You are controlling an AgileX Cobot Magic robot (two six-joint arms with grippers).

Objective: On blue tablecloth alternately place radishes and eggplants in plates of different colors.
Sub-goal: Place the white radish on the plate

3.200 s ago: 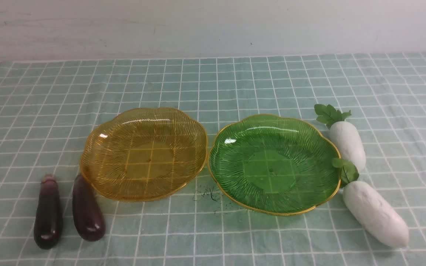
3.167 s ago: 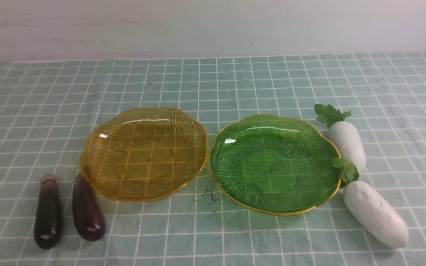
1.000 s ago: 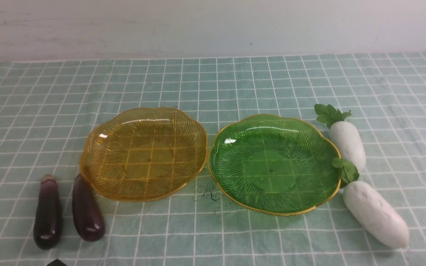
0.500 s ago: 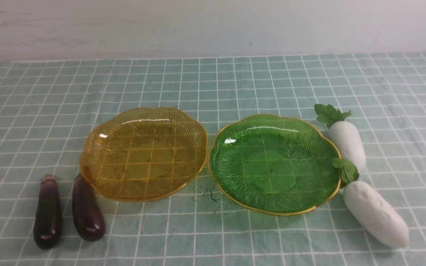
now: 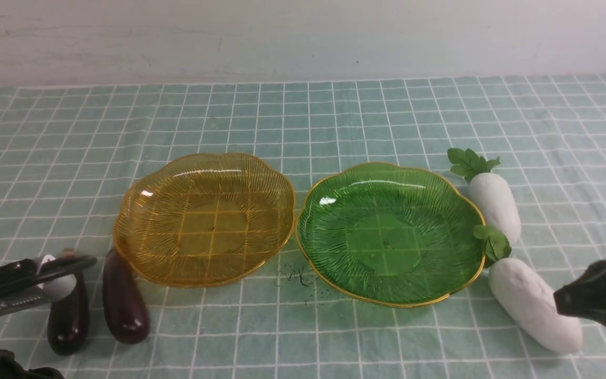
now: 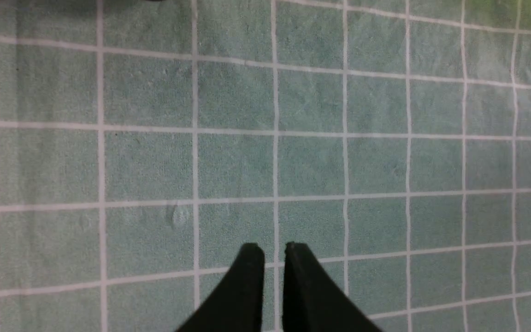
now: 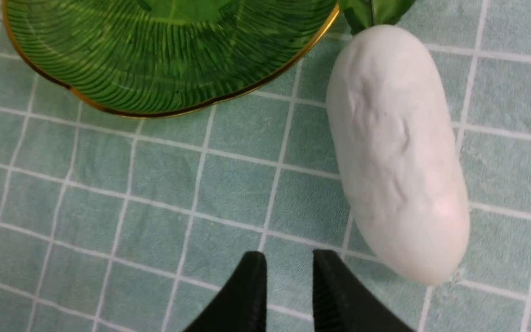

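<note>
Left jaws stand barely parted, right jaws wider near a radish (image 7: pixel 394 152), both empty

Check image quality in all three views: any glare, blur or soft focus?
Front view: bright glare spots on the yellow plate and the green plate; the right gripper is a blurred dark shape, the left gripper is sharper. Left wrist view: the cloth is evenly lit and slightly soft. Right wrist view: the near radish is sharp, with no glare.

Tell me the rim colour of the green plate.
Gold. The green plate shows its rim best in the right wrist view.
</note>
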